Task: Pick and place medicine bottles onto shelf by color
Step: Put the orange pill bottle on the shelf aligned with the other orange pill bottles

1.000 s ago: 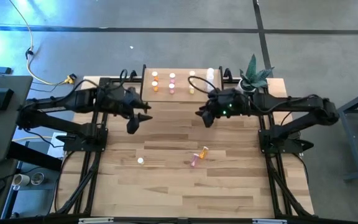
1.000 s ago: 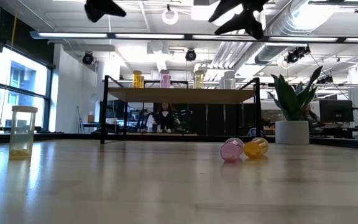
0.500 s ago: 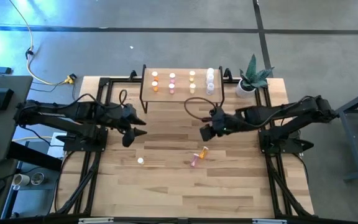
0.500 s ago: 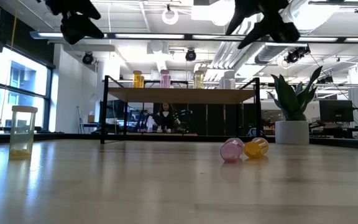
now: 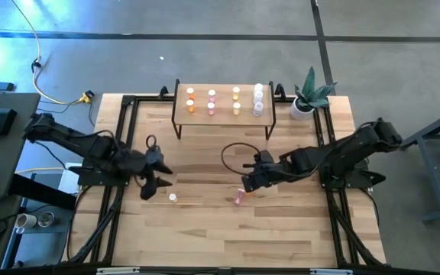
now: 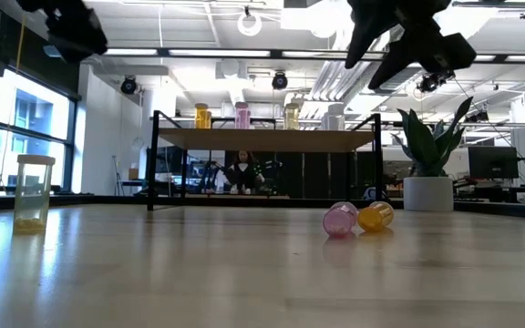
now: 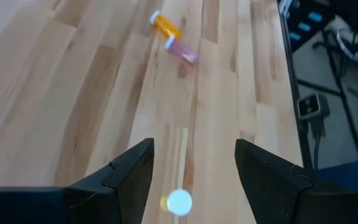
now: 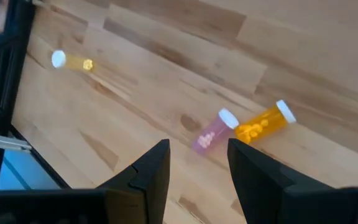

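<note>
The shelf stands at the table's far middle with orange, pink, yellow and clear bottles in rows on top. On the table a yellow bottle stands upright on its base. A pink bottle and an orange bottle lie on their sides, touching. My left gripper is open and empty, above and just left of the yellow bottle. My right gripper is open and empty, above the lying pair. In the high view it covers most of the orange bottle.
A potted plant stands to the right of the shelf. Black frame rails run along the table's left and right sides. Bare wood lies between the bottles and the near edge.
Both grippers have gone from beside the shelf toward the table's near edge and down. The left one has come over the upright yellow bottle, the right one over the lying pink and orange bottles. No bottle has moved.
</note>
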Controlling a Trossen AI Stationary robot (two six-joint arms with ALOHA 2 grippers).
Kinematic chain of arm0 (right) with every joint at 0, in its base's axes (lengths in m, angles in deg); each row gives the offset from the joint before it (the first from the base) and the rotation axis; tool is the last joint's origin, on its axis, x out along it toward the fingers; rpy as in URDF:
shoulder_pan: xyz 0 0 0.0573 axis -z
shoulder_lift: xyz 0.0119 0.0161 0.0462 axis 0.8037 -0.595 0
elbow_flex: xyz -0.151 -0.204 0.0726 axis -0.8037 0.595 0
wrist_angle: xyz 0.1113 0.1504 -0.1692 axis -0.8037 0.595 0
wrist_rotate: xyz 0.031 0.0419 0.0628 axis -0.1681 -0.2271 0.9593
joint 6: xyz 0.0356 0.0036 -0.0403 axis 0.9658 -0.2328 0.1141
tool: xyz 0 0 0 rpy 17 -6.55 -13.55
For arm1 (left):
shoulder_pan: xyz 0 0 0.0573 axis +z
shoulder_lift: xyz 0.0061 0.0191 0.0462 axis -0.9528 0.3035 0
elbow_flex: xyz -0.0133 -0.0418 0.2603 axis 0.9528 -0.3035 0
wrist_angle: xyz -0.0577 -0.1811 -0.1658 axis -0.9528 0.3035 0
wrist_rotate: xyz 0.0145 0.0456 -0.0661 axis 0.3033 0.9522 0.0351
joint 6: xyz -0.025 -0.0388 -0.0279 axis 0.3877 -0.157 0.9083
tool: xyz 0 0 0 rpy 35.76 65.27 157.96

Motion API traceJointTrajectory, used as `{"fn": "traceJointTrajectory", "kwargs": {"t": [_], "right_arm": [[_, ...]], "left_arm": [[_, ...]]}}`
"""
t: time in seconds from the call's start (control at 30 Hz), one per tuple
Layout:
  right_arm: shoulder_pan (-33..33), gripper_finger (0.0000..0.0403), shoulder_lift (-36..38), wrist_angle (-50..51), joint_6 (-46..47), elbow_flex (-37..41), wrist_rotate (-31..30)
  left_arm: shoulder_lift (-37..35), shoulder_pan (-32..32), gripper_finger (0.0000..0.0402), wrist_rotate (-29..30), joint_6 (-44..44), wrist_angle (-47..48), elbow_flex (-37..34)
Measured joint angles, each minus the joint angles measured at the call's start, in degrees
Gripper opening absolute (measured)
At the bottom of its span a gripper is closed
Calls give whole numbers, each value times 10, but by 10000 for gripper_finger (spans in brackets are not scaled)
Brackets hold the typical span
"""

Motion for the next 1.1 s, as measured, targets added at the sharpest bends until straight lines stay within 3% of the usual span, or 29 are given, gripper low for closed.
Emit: {"fn": "traceJointTrajectory", "kwargs": {"t": [0.27, 0.5, 0.73, 1.1], "right_arm": [[-10, 152, -9, -3, 1, 0, -7], [-10, 152, -9, -4, 17, 0, -21], [-10, 152, -38, 1, 104, 0, -19], [-12, 152, -118, -1, 219, 0, 8]], "left_arm": [[10, -124, 215, 80, 23, 20, 0], [35, -188, 215, 122, 70, 27, 0], [50, -202, 215, 145, 115, 27, 0], [49, -202, 215, 143, 115, 25, 0]]}}
